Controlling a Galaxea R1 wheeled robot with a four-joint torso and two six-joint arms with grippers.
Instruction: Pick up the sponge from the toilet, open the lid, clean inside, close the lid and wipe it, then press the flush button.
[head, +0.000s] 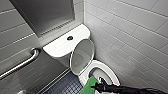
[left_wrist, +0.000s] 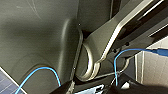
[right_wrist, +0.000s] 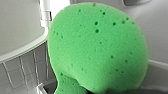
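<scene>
Green sponge (head: 89, 86), clamped in right claw (head: 96, 87)

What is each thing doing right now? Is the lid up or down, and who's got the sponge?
lid: up, standing open
toilet: bowl uncovered
sponge: held at the bowl's edge
right gripper: shut on the sponge
flush button: nothing touching it

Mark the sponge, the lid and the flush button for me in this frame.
sponge (head: 88, 87): head view, middle of its green face.
lid (head: 82, 56): head view, middle of its raised inner face.
flush button (head: 70, 38): head view, centre of the dark round button.
</scene>
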